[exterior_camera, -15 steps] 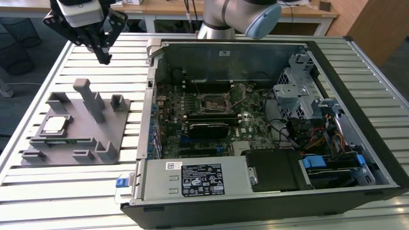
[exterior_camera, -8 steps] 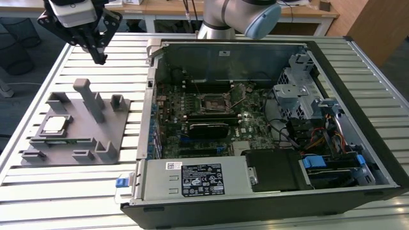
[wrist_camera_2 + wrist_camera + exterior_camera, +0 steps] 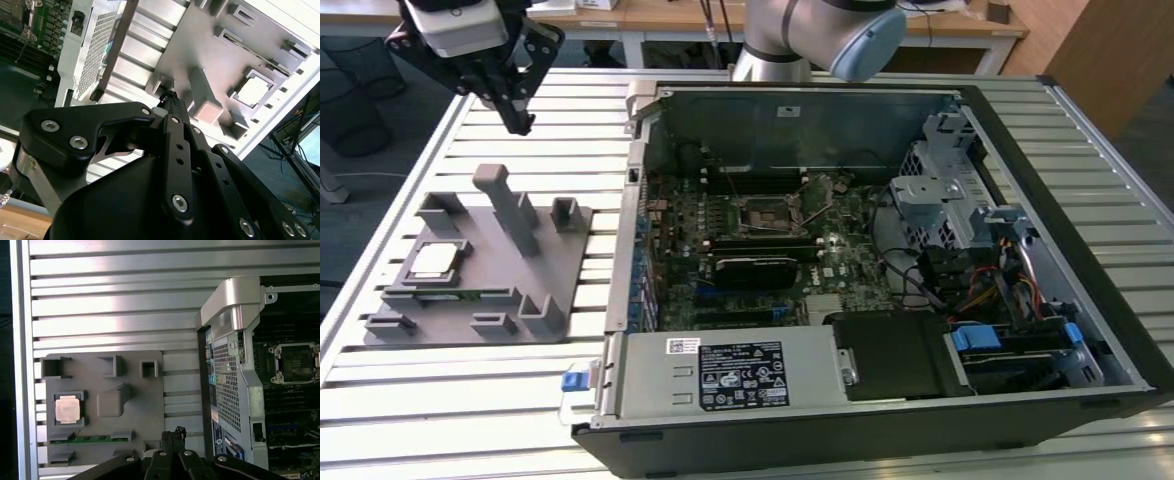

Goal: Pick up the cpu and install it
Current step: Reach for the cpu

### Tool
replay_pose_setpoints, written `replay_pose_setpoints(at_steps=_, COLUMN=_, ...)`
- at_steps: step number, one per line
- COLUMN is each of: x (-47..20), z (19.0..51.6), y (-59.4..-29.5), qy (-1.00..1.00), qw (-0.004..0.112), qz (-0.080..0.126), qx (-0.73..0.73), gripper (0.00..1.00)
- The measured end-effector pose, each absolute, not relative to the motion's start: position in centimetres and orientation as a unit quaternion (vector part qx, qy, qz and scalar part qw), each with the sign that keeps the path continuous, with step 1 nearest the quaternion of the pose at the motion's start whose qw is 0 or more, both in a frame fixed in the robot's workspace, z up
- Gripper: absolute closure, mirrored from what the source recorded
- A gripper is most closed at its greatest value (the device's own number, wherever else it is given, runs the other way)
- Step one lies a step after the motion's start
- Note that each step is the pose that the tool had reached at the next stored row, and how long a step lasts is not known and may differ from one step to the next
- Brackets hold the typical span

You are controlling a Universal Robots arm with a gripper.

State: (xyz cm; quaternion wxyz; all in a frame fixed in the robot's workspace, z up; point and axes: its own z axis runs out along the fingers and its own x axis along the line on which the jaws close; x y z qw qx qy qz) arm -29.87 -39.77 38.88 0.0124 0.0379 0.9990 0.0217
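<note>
hanging over the slatted table (image 3: 480, 390) in the exterior view, the gripper (image 3: 520, 124) has its fingers pressed together on nothing, well apart from the cpu (image 3: 434, 260) in the grey fixture (image 3: 460, 318). second wrist view: tips closed, cpu (image 3: 252, 90) in its pocket beyond them. first wrist view: cpu (image 3: 67, 408) flat in the fixture, open pc case (image 3: 235, 305) beside it.

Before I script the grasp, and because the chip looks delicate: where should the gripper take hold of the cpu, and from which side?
Probably by two opposite edges of its thin rim, coming straight down from above. The cpu lies flat, metal top up, framed in a pocket of the grey fixture, so a sideways approach would likely meet the pocket's walls first.
</note>
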Motion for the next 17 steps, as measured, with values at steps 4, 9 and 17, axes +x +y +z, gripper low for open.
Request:
replay_pose_setpoints(at_steps=4, x=-30.3, z=38.9, y=-39.8, qy=0.999, qw=0.012, qz=0.022, qx=0.038, gripper=0.89)
replay_pose_setpoints(at_steps=9, x=-30.9, z=38.8, y=-39.8, qy=0.999, qw=0.012, qz=0.022, qx=0.038, gripper=0.89)
replay_pose_setpoints(at_steps=17, x=-31.7, z=38.8, y=-39.8, qy=0.999, qw=0.012, qz=0.022, qx=0.038, gripper=0.89)
